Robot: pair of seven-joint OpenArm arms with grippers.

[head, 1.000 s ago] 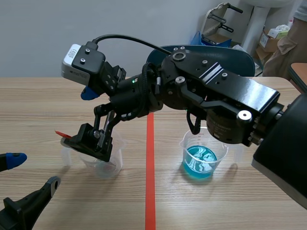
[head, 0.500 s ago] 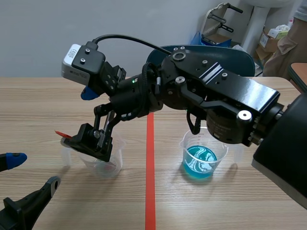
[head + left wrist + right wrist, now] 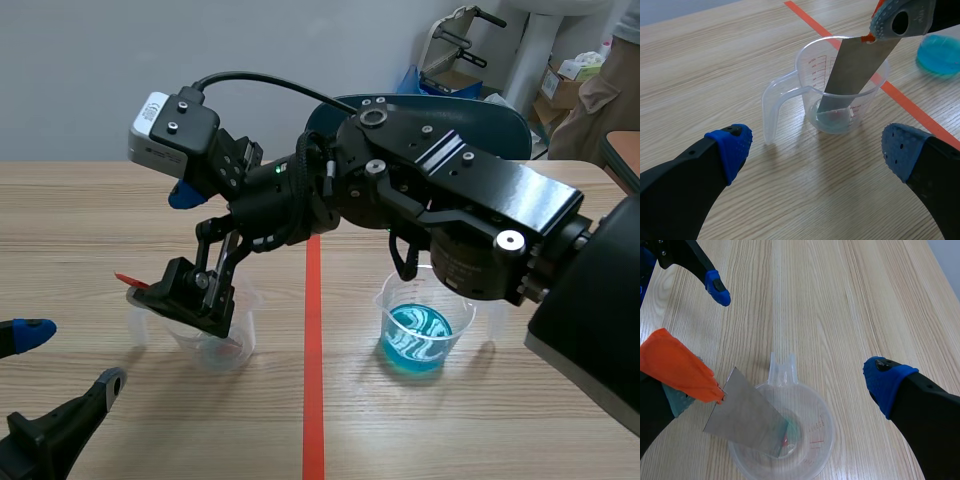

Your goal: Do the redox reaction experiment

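Dipping in beaker (image 3: 824,426): metal sheet (image 3: 747,422) on one finger (image 3: 652,410) of R tool (image 3: 785,377), fingers apart; L tool (image 3: 817,147) apart.

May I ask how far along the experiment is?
Done: blue liquid sits in one clear plastic cup. In hand: the right gripper has an orange-ended grey metal plate dipped in the other clear measuring cup. Left: lifting it out; the left gripper hangs open.
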